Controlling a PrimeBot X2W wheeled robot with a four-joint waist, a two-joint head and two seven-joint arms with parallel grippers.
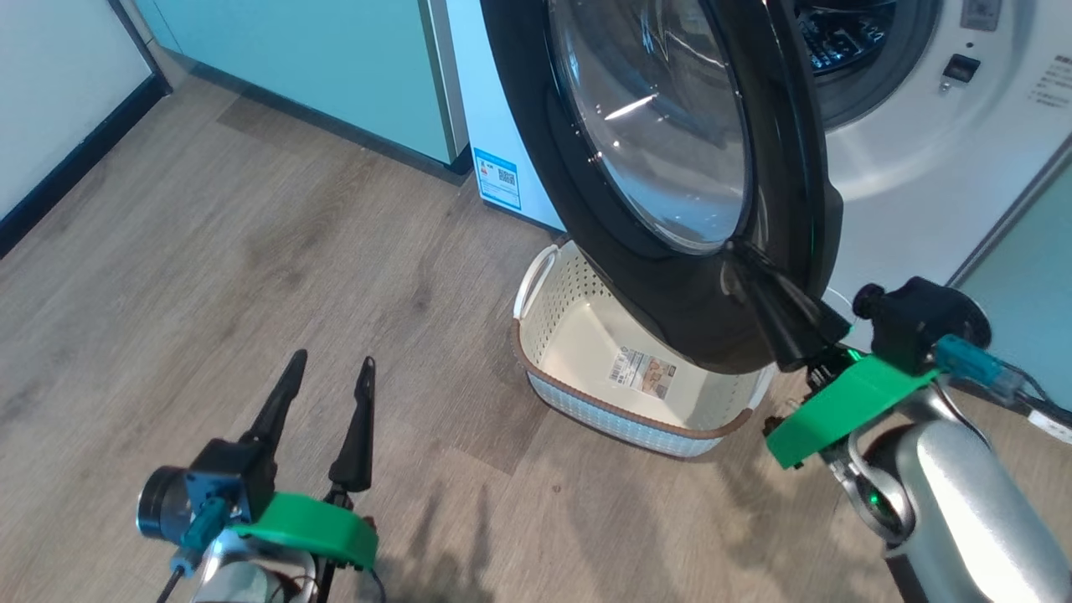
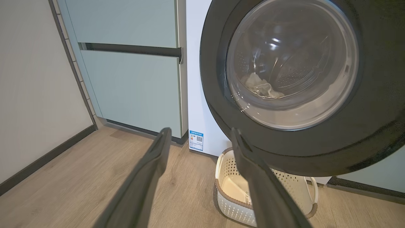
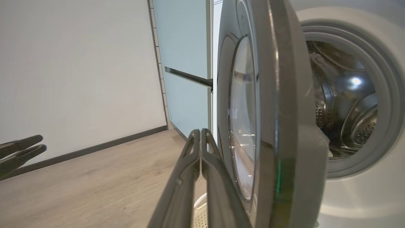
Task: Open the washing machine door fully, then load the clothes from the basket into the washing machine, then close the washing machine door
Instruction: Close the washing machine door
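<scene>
**A:** Which step are you on?

**B:** The last one, by the look of it. Your basket [image 1: 569,293] is bare down to its label [image 1: 643,372]. A pale bundle of clothes [image 2: 262,88] shows through the glass, apparently already in the drum. Shutting the door [image 1: 536,126] is what's left to do.

**A:** Where does the door stand?

**B:** About half open, seemingly hinged at the left, with the basket on the floor under its lower edge. From your right wrist it is nearly edge-on, and the drum mouth [image 3: 348,104] gapes to its right.

**A:** And your grippers?

**B:** Your right gripper [image 1: 741,264] has its fingers pressed together and holds nothing. Its tips are against the door's outer black face, near the lower edge. Your left gripper [image 1: 332,364] is spread wide and empty, low over the floor at near left, well apart from the door.

**A:** Next move?

**B:** I'd judge a steady push with the right fingers, swinging the door away from you toward the washer [image 1: 921,167] until it clicks shut. That face is glossy and curved, so your tips may slide. Stay on the black ring rather than the glass.
</scene>
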